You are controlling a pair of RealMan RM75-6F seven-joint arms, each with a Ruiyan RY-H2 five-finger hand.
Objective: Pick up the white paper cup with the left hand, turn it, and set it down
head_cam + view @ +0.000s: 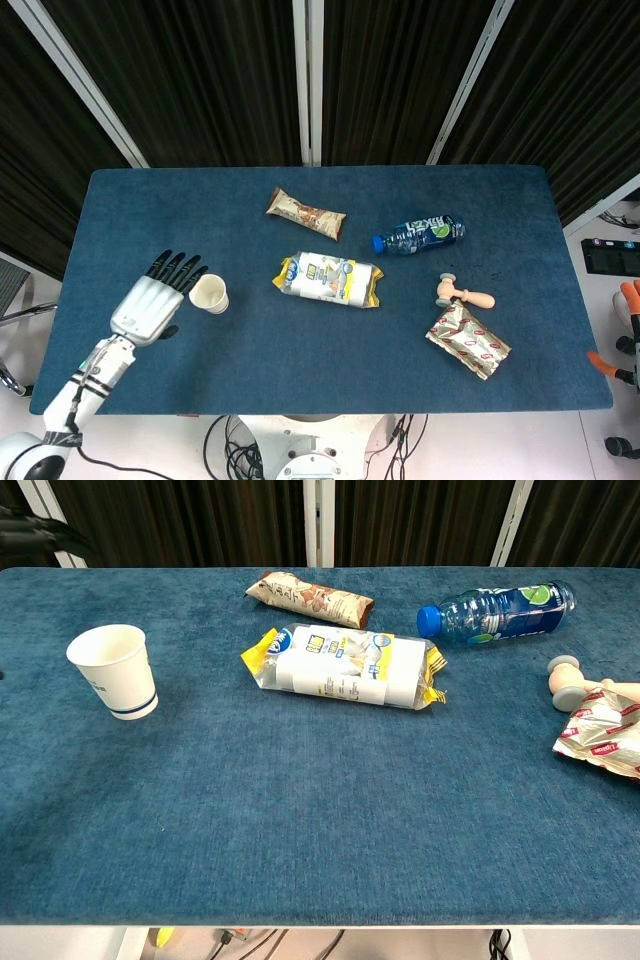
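Note:
The white paper cup (209, 294) (112, 670) stands upright on the blue table, near its left side, mouth up, with a thin blue stripe near its base. My left hand (152, 302) lies just left of the cup in the head view. Its dark fingers (176, 269) are stretched out and apart, reaching past the cup's rim on the left. Nothing is in the hand, and I cannot tell whether a finger touches the cup. The chest view shows the cup standing free. My right hand appears only at the right edge of the head view.
A yellow and white pack (328, 280) lies mid-table, right of the cup. Behind it is a brown bar wrapper (306, 213). A blue bottle (419, 235), a small wooden mallet (463, 294) and a red and silver packet (467, 341) lie to the right.

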